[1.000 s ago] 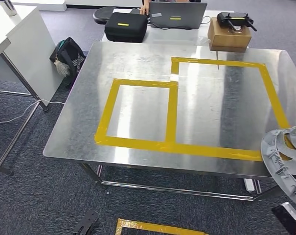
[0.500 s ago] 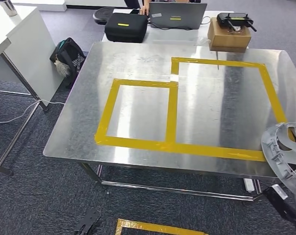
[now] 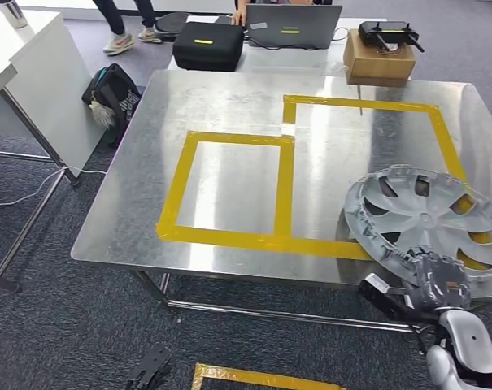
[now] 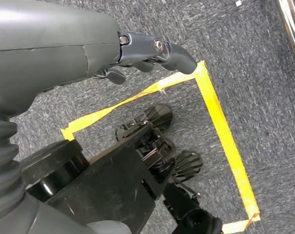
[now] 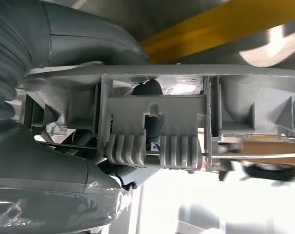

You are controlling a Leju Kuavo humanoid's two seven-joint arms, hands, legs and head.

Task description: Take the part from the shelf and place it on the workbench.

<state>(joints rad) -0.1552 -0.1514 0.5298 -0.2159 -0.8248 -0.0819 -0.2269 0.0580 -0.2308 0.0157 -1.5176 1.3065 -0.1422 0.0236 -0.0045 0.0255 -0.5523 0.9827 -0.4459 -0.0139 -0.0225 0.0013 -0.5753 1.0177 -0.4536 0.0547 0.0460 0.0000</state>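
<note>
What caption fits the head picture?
Right hand holds a grey wheel cover over the workbench.

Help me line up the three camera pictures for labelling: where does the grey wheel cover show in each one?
Head view: wheel cover lower right, over the workbench's near right edge, right hand gripping its near rim.
Left wrist view: not in it.
Right wrist view: its ribbed underside across the middle.
Shared landmark: yellow tape.

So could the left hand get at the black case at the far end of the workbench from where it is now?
Probably not. The left hand hangs low over the carpet, holding nothing, and the black case sits beyond the far edge of the workbench, with its whole top between them.
</note>
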